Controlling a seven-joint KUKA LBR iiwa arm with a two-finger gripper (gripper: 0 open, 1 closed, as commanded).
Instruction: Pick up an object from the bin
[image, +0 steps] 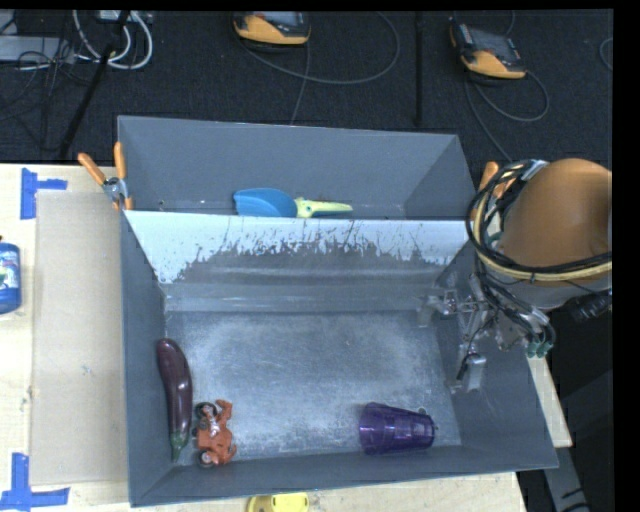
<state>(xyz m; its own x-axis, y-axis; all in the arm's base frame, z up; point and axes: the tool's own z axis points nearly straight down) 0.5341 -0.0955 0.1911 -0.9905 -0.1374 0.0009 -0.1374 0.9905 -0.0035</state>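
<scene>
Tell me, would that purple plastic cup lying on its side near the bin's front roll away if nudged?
Probably. The purple plastic cup lies on its side on the flat floor of the grey bin, so a nudge would likely roll it. It looks hollow and thin-walled, so probably light. Its smooth round wall might slip from a pinch.

In the grey metal bin (300, 160): long purple toy aubergine (174, 390) along the left wall, with a small orange toy figure (213, 432) beside its near end. Purple plastic cup (397, 429) front right, blue plastic scoop (265, 203) far back.

Even light; pale sheen on bin (300, 262).
</scene>
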